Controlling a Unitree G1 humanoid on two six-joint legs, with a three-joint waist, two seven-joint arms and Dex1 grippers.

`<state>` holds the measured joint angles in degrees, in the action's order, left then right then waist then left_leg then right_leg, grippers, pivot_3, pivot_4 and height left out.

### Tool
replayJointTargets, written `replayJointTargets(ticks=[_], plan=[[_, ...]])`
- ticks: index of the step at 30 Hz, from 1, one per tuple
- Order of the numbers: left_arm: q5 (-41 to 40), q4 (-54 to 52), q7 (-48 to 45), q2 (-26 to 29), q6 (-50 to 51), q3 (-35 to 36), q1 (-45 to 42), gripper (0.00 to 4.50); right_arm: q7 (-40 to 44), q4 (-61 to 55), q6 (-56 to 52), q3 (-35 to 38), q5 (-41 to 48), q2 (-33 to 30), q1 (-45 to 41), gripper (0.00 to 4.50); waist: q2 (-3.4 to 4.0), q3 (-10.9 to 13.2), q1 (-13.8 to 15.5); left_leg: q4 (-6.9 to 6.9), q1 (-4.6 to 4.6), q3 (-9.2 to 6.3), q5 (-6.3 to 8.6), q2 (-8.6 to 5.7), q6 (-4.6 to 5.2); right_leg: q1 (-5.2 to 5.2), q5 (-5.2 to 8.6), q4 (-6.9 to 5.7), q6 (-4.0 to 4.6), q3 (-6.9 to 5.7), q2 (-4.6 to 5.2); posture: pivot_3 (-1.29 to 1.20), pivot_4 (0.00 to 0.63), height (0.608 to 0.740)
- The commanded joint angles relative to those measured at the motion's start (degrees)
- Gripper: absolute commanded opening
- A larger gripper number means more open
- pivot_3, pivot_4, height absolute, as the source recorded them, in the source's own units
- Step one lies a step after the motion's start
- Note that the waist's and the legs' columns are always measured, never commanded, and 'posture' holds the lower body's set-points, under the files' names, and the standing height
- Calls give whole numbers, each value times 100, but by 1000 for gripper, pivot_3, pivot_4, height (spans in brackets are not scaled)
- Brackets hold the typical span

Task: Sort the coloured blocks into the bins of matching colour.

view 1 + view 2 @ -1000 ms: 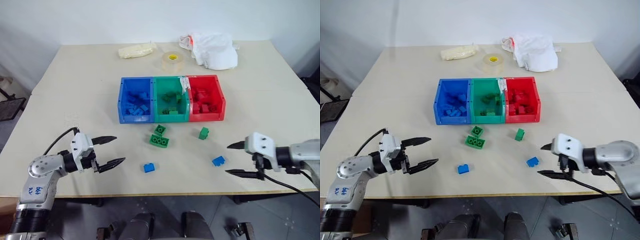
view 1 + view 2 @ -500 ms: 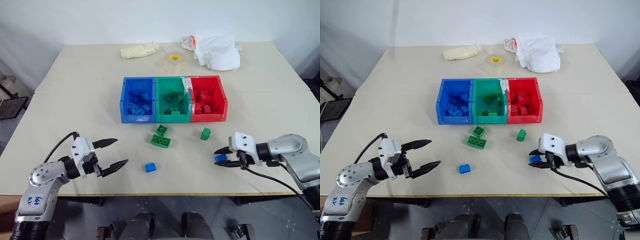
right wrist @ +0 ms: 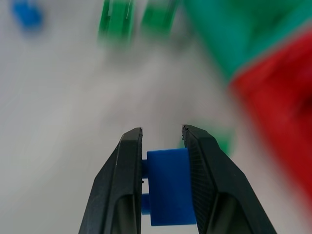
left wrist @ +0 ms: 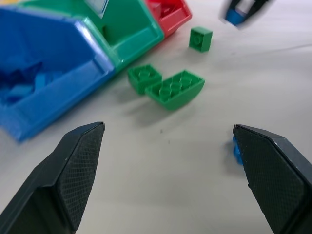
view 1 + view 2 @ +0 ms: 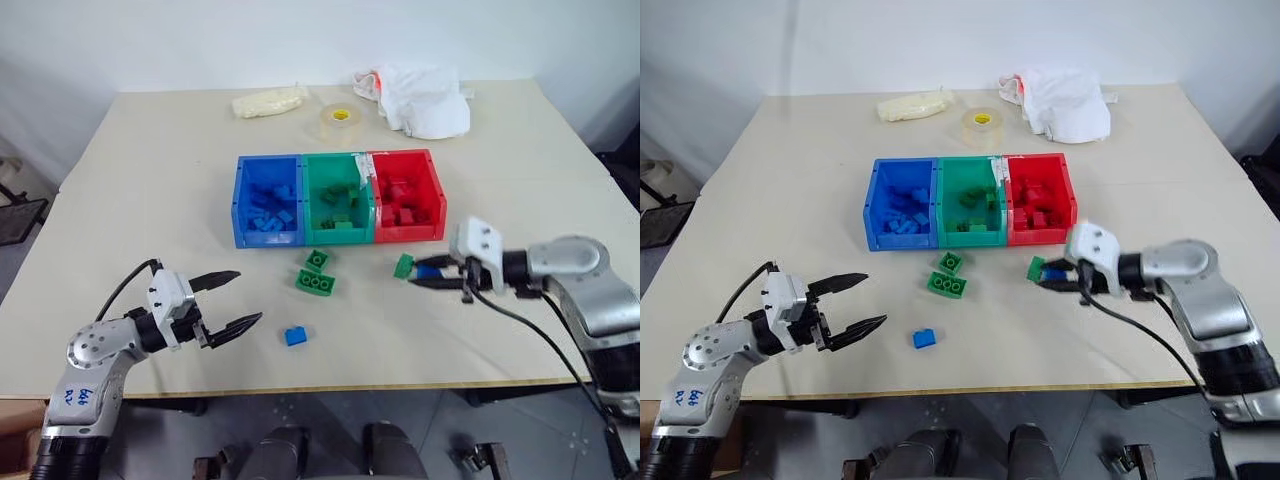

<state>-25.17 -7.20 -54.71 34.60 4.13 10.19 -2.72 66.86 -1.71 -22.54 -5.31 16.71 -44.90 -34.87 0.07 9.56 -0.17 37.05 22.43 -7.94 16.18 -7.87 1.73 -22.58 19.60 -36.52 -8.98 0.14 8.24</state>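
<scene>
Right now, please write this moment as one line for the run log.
right gripper: shut on blue brick, lifted off table | left gripper: open, empty | loose: three green bricks, one blue | next: blue bin

Cream bench (image 5: 150,180). Bins (image 5: 340,197) in a row: blue, green, red. Loose green blocks (image 5: 316,275) and one blue block (image 5: 295,336). Black-fingered right pincer (image 3: 161,146) grips a blue brick (image 3: 168,185). Left pincer (image 5: 228,300) black. White cloth (image 5: 420,98), yellow-cored tape (image 5: 341,118).

Blue handwriting on the left arm (image 5: 78,388) is too small to read.
</scene>
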Motion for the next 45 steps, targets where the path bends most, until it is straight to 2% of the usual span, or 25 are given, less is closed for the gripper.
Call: replayJointTargets(ticks=[1, 7, 10, 17, 27, 29, 32, 35, 41, 43, 45], plan=[[47, 93, 2, -31, -174, 14, -89, 4500, -103, -21, -146, 17, 42, 105, -262, 861, -1, 0, 24, 0, 0, -3, 2, 0, 1, 0, 0, 1, 0, 2, 0, 0, 150, 740], [61, 234, -8, -40, -227, -1, -216, 4500, -213, 313, 199, -15, -18, 516, -591, 861, -5, 3, 97, 3, 3, -10, 17, -12, 17, 3, -1, 3, 0, 4, 2, 0, 150, 740], [96, 339, 7, -67, -259, -42, -354, 4500, -466, 782, 430, -161, -155, 1110, -1131, 861, -7, 5, 26, 4, 2, -3, 17, -10, 17, 0, 0, 1, 0, 1, 1, 0, 150, 740], [155, 482, 44, -157, -364, -142, -570, 4500, -1221, 2541, 1171, -397, -621, 2727, -2472, 861, -8, 5, -158, 2, -7, 6, 15, 15, -9, -17, -1, -46, 4, 3, -54, 0, 150, 740], [265, 592, 115, -271, -559, -206, -725, 4500, -2283, 5455, 2538, -397, -1217, 4420, -3842, 861, -7, 6, -305, -3, -6, 4, 19, 20, -16, -52, -4, -112, 10, 5, -68, 0, 150, 740], [292, 619, 135, -297, -588, -224, -754, 4500, -2557, 5992, 2731, -312, -1295, 4566, -4114, 1582, -7, 6, -312, -4, -6, 3, 20, 21, -19, -62, -5, -125, 12, 7, -71, 0, 150, 740], [325, 647, 172, -348, -646, -226, -791, 4500, -2813, 6447, 3107, -210, -1374, 4689, -4370, 2430, -6, 6, -315, -4, -6, 3, 21, 20, -20, -72, -7, -136, 15, 12, -73, 0, 150, 740], [324, 684, 169, -354, -684, -228, -804, 4500, -2653, 6471, 3297, -66, -1316, 4661, -4415, 3428, -6, 6, -327, -8, -6, 3, 21, 20, -20, -76, -8, -137, 18, 15, -73, 0, 150, 740], [314, 825, 84, -323, -736, -237, -862, 4500, -1623, 5651, 3335, 3, -1174, 4254, -3947, 3428, -6, 6, -330, -7, -5, 2, 22, 23, -23, -79, -8, -139, 17, 17, -74, 0, 150, 740], [317, 909, 53, -318, -751, -243, -926, 4500, -1320, 5152, 3133, 5, -1082, 4038, -3672, 3428, -6, 6, -326, -6, -4, 2, 23, 23, -23, -78, -8, -138, 17, 18, -73, 0, 150, 740], [315, 1005, 0, -305, -771, -252, -1000, 4500, -795, 4189, 2805, -40, -924, 3562, -3065, 3428, -7, 6, -304, -4, -3, 2, 23, 23, -23, -77, -8, -137, 17, 17, -72, 0, 150, 740]])
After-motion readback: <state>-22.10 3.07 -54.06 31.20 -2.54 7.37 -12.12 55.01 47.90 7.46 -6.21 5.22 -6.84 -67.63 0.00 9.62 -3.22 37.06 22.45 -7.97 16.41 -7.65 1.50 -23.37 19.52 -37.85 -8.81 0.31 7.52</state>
